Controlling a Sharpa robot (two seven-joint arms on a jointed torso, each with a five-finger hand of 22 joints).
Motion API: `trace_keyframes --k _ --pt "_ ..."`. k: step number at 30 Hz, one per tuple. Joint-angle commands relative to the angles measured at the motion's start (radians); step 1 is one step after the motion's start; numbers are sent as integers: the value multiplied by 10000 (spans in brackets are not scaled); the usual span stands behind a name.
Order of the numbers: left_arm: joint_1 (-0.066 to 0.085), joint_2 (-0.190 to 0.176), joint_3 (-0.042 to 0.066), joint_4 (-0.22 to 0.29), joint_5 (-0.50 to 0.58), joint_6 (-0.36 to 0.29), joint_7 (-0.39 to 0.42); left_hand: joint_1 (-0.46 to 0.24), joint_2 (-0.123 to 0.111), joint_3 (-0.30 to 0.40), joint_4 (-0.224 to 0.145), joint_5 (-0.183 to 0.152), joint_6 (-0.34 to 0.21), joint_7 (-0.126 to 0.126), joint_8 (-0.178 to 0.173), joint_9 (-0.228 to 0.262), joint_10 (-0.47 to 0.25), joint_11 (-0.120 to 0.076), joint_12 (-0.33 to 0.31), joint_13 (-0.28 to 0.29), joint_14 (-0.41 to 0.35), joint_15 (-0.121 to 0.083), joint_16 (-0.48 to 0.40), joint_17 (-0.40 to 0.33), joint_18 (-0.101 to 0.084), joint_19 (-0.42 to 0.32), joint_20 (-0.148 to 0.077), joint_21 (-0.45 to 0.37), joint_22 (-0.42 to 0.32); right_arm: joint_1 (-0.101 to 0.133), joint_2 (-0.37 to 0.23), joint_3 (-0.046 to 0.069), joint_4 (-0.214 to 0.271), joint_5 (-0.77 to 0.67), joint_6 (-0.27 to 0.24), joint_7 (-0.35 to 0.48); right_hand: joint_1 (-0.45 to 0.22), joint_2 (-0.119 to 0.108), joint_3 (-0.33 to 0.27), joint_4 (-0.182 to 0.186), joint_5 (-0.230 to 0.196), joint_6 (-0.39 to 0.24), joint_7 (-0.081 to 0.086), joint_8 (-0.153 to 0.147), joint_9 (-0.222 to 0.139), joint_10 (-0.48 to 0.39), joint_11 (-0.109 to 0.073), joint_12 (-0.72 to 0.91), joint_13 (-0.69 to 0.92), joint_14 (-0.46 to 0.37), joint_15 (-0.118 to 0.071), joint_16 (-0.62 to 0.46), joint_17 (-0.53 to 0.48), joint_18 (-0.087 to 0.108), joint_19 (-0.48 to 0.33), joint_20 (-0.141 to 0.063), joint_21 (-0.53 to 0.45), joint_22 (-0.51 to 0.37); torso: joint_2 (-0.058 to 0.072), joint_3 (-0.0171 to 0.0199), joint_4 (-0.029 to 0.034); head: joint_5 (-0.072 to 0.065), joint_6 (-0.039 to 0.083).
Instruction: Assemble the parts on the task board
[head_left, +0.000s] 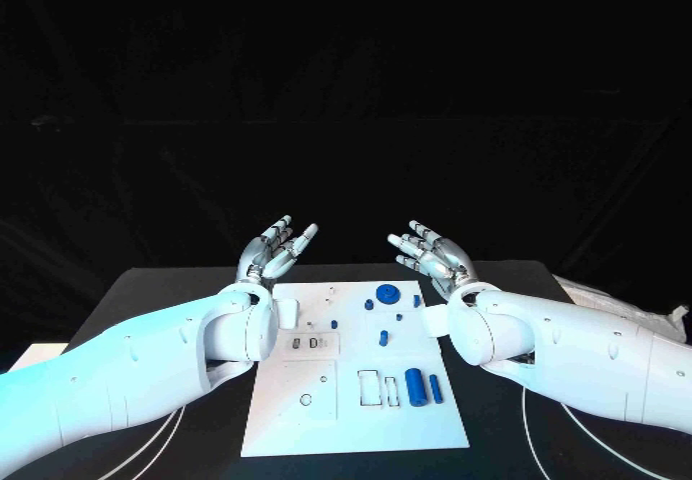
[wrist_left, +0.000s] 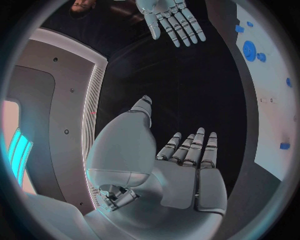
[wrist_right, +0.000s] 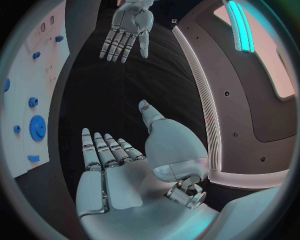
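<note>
Both hands raised above far end of desk (head_left: 159, 290), palms facing each other, well apart. Left hand (head_left: 278, 250): fingers (head_left: 293, 238) spread, nothing held. Right hand (head_left: 434, 253): fingers (head_left: 411, 240) spread, nothing held. Task board (head_left: 325, 415) flat on desk between the two forearms, below and nearer than the hands.

Risks, judged:
- Forearms hang low over board edges; swinging in could sweep loose parts off or shove the board askew.
- Parts small vs. fingers; poor pinch likely, esp. on the cylinder (head_left: 415, 386), which prob. rolls if nudged.
- Gear (head_left: 388, 294) and small pieces sit close together; reaching for one may knock a neighbour.
- Both hands converging on same spot = collision.

Count, head view:
- Hands: 2.
- Board: 1.
- Gear: 1.
- Large blue cylinder: 1, w/ thin blue pin (head_left: 436, 390) just beside it: 1.
- Smaller blue bits mid-board: approx. 5; too small to count for sure.
</note>
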Motion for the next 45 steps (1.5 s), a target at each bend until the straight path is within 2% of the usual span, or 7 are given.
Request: trace_keyframes --k 1,11,12,15,27,39,45 --pt "15 21 4 -13 -92 628 268 485 267 -42 27 54 1091 1549 229 129 1596 323 263 141 2049 220 458 248 69 1790 37 552 270 77 129 -44 -269 -1047 2247 -563 978 102 358 -734 117 2825 1468 575 341 3357 -58 610 289 3371 -150 581 281 708 3061 26 812 408 0 -3 -1 -1 -2" --pt "15 21 4 -13 -92 628 268 793 836 -413 -558 -4 6031 1136 1225 529 6982 -404 1303 481 6361 -789 1679 782 760 6856 -292 2315 909 188 314 -136 -666 -1499 3354 -833 1330 -144 1566 -1742 8 7189 995 878 433 7362 -780 911 304 7432 -964 1045 319 1247 5682 -320 1655 438 0 -3 -1 -1 -2" --pt "24 -600 0 238 -417 1471 120 875 878 -424 -647 -5 6257 1059 1273 528 7285 -516 1354 505 6677 -900 1755 867 759 7148 -388 2413 930 396 190 -56 -1258 -4154 2004 -622 1334 -210 1723 -1753 -14 7369 965 863 435 7578 -841 884 311 7640 -1031 1039 327 1248 5862 -398 1708 429 279 -68 79 -111 227" --pt "34 -854 1 544 -546 1507 35 1046 966 -445 -835 2 6785 854 1353 529 7973 -741 1419 565 7336 -1132 1874 1104 763 7760 -634 2604 961 452 141 -23 -1279 -4757 1852 -687 1315 -412 2118 -1750 -61 7689 893 777 430 8018 -923 757 311 8057 -1203 966 325 1227 6321 -574 1859 421 395 -83 92 -123 272" --pt "151 -1766 29 1763 -639 1599 -209 1098 1019 -593 -987 -1 7333 672 1114 427 8720 -976 1073 584 8319 -1444 1993 1798 742 8604 -966 2878 1006 804 -14 101 -1288 -7985 1427 -1444 1365 -978 2636 -1734 -7 8204 767 534 441 8724 -1091 390 330 8992 -1499 785 337 1213 7542 -1062 2557 616 996 -166 235 -214 518" --pt "211 -2566 105 3140 -498 1875 -491 1076 1046 -654 -1008 0 7486 619 1041 417 8936 -1033 985 606 8510 -1512 2039 2048 740 8765 -1033 2955 1027 1241 -96 265 -1211 -12540 2095 -3395 1517 -1418 2366 -1667 120 8798 384 491 464 9729 -1604 392 383 11517 -2274 1514 475 1200 9658 -1853 5209 1999 1599 -246 450 -394 691" --pt "241 -2900 161 3780 -318 1993 -629 1076 1046 -656 -1009 0 7487 618 1039 417 8938 -1034 982 606 8513 -1513 2039 2053 740 8768 -1035 2957 1027 1483 -114 298 -916 -14823 2752 -4432 1317 -1626 2312 -1567 -16 8968 122 429 456 9981 -1911 308 394 12407 -2620 3871 1553 1195 9976 -2125 6299 2648 1859 -278 511 -480 845"
